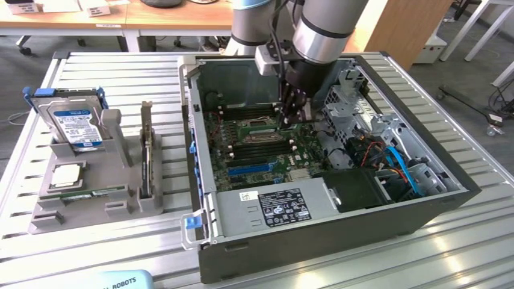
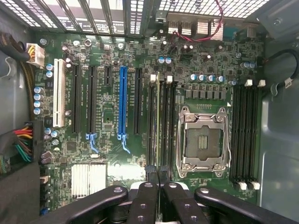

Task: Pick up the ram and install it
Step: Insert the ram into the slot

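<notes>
On the exterior view's left, one grey holder (image 1: 48, 220) sat on the slatted table (image 1: 120, 78). Going from near to far, it carried one spare green stick (image 1: 80, 195) lying flat, one square silver chip (image 1: 66, 174) and one blue-labelled hard drive (image 1: 76, 123) standing upright. One dark card (image 1: 146, 153) stood on edge at the side of the holder nearer the case.

One open computer case (image 1: 449, 198) lay on the exterior view's right. It had one labelled power supply (image 1: 273, 208) at its near end and the green board (image 1: 265, 153) beyond that.

One arm (image 1: 321, 24) stood nearly vertical over the middle of the case. Its one gripper (image 1: 291, 120) pointed down, low inside and close over the board. In the wrist view, the gripper (image 2: 158, 176) had its fingers (image 2: 145, 196) together, clamped on the ram (image 2: 158, 126). The ram stood on its edge along a black slot just beside the empty processor socket (image 2: 203, 140), between that socket and the one blue slot (image 2: 122, 102). Whether the ram was pressed fully home could not be told.
</notes>
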`<state>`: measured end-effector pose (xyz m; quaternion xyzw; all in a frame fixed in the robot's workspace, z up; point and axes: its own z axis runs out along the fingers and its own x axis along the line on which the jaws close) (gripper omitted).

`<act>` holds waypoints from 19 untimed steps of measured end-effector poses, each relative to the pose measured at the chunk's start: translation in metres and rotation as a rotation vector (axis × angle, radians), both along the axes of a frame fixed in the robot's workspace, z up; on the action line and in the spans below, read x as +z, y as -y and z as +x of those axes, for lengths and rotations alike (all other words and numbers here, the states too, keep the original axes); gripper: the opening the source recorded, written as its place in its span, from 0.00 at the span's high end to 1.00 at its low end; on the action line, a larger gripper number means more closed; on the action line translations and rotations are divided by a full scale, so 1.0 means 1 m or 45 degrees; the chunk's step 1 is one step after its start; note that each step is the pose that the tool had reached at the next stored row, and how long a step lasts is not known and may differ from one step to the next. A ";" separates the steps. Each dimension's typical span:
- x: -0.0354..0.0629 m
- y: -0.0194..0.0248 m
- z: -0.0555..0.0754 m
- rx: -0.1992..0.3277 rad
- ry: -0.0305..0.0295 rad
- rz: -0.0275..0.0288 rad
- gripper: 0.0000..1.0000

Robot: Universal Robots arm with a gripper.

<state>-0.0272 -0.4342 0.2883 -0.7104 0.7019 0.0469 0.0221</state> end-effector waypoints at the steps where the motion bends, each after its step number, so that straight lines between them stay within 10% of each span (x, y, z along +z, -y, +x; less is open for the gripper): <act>1: -0.0008 0.0000 0.000 0.000 -0.0001 -0.0001 0.88; 19: -0.0113 0.0000 0.000 0.000 0.0000 -0.0002 0.88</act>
